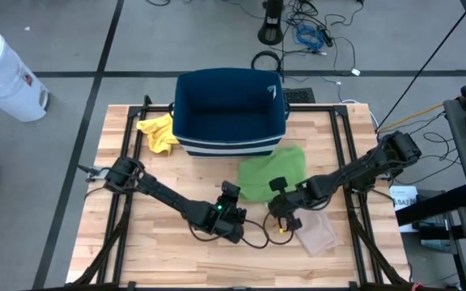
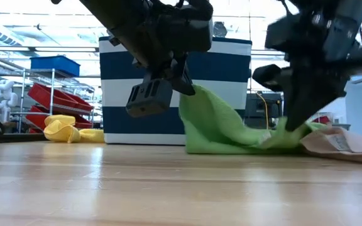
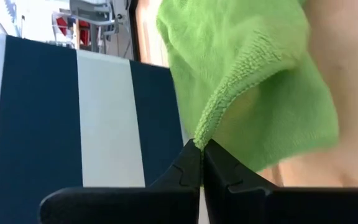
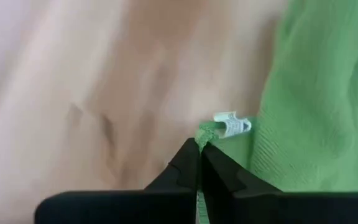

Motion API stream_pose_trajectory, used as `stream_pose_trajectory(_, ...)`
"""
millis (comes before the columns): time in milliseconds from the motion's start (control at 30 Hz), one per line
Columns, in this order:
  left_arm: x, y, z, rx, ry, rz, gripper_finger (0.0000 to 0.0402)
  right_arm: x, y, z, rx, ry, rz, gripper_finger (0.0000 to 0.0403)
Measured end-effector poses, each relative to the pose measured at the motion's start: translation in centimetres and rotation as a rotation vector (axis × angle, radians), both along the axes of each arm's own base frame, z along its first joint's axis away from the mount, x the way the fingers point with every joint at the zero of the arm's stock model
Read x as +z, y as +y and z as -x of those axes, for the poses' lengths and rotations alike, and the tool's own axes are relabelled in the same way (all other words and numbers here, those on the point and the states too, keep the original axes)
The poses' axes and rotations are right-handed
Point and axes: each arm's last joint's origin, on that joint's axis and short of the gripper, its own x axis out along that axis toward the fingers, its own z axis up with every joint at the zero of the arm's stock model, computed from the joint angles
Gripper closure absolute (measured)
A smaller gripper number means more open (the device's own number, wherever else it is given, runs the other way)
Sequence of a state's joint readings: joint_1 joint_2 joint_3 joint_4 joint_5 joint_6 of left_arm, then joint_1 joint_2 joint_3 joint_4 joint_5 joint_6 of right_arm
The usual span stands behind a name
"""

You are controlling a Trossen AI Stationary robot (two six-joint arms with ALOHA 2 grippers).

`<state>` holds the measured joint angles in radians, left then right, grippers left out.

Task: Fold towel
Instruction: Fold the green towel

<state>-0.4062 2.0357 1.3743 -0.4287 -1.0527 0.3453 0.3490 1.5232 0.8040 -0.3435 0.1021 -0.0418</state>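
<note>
A green towel (image 1: 272,171) lies on the wooden table (image 1: 144,242) in front of the blue and white striped bin (image 1: 230,113); its far part lies by the bin's front. My left gripper (image 1: 231,192) is shut on the towel's near left corner, which is raised off the table in the low view (image 2: 190,91). My right gripper (image 1: 279,187) is shut on the towel's near right corner, low over the table (image 2: 289,129). My left gripper pinches the towel's corner (image 3: 201,135) between its two shut fingers, at the hemmed edge. The corner is lifted clear of the table, and the cloth slopes from it down to the table (image 2: 212,135). My right gripper pinches the towel's corner (image 4: 202,135) between its two shut fingers, right beside the small white label (image 4: 232,124). The fingers point down from above. The corner is close to the table, and the cloth beside it rests there (image 2: 266,141).
A pale pink cloth (image 1: 318,230) lies just near-right of my right gripper, also in the low view (image 2: 344,141). A yellow cloth (image 1: 158,133) lies left of the bin. A white cylinder (image 1: 2,73) stands on the floor beyond the table's far left.
</note>
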Motion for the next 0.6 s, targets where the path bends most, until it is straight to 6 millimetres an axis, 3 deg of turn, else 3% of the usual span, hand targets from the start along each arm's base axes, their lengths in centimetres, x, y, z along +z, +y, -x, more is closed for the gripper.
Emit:
stream_pose_trajectory(167, 0.8, -1.2, 0.4, -0.046, -0.014, 0.012, 0.0401, 2.1, 1.4, -0.1, 0.108, -0.155, -0.08, 0.0402)
stream_pose_trajectory(300, 2.5, -2.2, 0.7, -0.143, -0.038, 0.111, 0.0401, 4.7, 2.3, 0.5, 0.192, -0.309, -0.105, 0.0402)
stream_pose_trajectory(600, 8.2, -2.5, 2.3, -0.389, -0.053, 0.309, 0.0401, 11.2, 3.1, 4.3, 0.342, -0.605, -0.202, 0.0403)
